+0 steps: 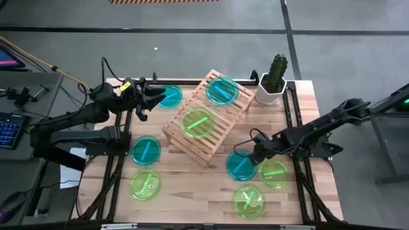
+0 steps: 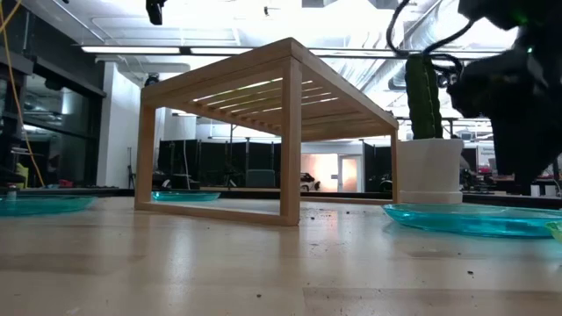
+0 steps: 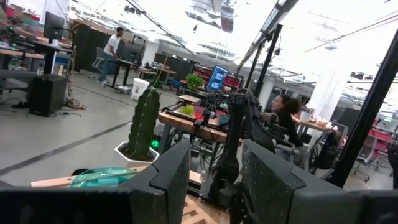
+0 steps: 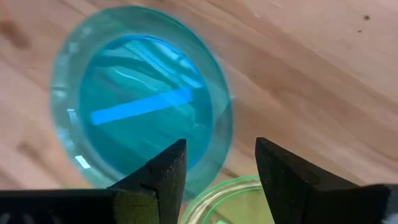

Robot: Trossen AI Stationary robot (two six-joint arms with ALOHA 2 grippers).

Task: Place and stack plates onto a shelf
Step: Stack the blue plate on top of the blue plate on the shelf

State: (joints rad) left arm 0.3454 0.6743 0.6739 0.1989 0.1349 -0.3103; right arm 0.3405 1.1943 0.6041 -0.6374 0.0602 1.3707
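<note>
The wooden slatted shelf (image 1: pixel 208 118) stands mid-table, with a teal plate (image 1: pixel 222 91) and a green plate (image 1: pixel 197 123) lying flat on its top. A teal plate (image 1: pixel 169 96) lies on the table beside my left gripper (image 1: pixel 153 99), which is open (image 3: pixel 214 180) and held level, facing the shelf and touching nothing. My right gripper (image 1: pixel 255 153) is open (image 4: pixel 221 168) and points down over the edge of a teal plate (image 4: pixel 143 102) (image 1: pixel 241 165) that lies flat on the table, with the rim of a green plate (image 4: pixel 230 199) (image 1: pixel 273 173) beside it.
More plates lie on the table: a teal one (image 1: pixel 146 151) and a green one (image 1: pixel 145 185) at the left, and a green one (image 1: pixel 248 200) near the front edge. A cactus in a white pot (image 1: pixel 273 83) stands at the far right corner. People show in the room beyond.
</note>
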